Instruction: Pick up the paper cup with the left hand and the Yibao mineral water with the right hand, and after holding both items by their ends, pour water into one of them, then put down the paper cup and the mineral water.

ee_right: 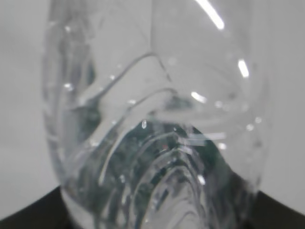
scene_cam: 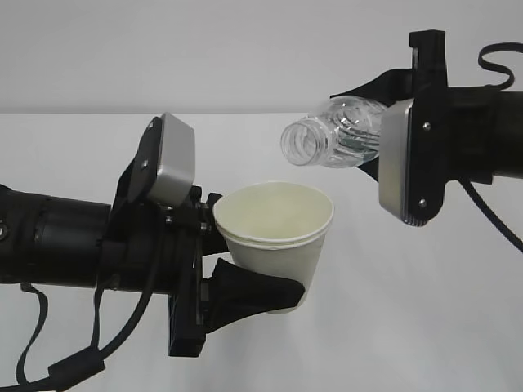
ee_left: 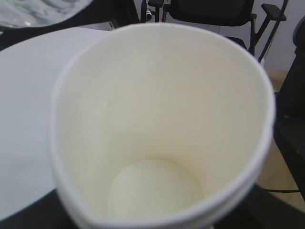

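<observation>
The cream-white paper cup [scene_cam: 278, 233] is held upright above the table, and my left gripper [scene_cam: 255, 249] holds it by its lower wall. One black finger [scene_cam: 257, 294] shows in front of it. In the left wrist view the cup [ee_left: 162, 109] fills the frame and its inside looks dry. The Yibao mineral water [scene_cam: 339, 131], a clear ribbed bottle with no cap, lies almost level. Its open mouth points left, just above and right of the cup's rim. My right gripper [scene_cam: 382, 140] is shut on its rear end. No stream shows. The bottle [ee_right: 157, 119] fills the right wrist view and the fingertips show at the bottom corners.
The white table [ee_left: 24, 119] lies below both arms. Black office chairs [ee_left: 209, 12] stand beyond another of its edges. A corner of the bottle [ee_left: 33, 12] shows at the top left of the left wrist view. Cables hang from both arms.
</observation>
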You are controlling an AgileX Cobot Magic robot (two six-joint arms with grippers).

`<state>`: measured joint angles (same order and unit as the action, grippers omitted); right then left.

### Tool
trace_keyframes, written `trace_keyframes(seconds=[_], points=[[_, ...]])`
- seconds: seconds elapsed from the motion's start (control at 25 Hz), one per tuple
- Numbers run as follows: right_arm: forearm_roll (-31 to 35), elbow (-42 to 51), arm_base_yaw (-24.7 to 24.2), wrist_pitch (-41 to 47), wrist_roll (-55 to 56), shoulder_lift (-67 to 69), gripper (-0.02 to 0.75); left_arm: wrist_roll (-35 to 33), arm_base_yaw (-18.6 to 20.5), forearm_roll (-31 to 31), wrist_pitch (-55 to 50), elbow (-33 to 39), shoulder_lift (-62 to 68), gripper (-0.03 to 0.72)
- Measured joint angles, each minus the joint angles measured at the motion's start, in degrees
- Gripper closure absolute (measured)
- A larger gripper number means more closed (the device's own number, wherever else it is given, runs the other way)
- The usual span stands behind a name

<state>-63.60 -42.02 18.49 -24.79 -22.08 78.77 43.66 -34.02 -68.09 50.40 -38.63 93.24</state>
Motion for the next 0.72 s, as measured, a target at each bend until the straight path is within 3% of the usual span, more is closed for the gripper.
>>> trace_keyframes(seconds=[0.72], points=[[0.0, 0.0, 0.0, -1.3, -6.2, 0.0, 0.321, 0.0, 0.0, -0.6, 0.0, 0.0, 0.0, 0.258]])
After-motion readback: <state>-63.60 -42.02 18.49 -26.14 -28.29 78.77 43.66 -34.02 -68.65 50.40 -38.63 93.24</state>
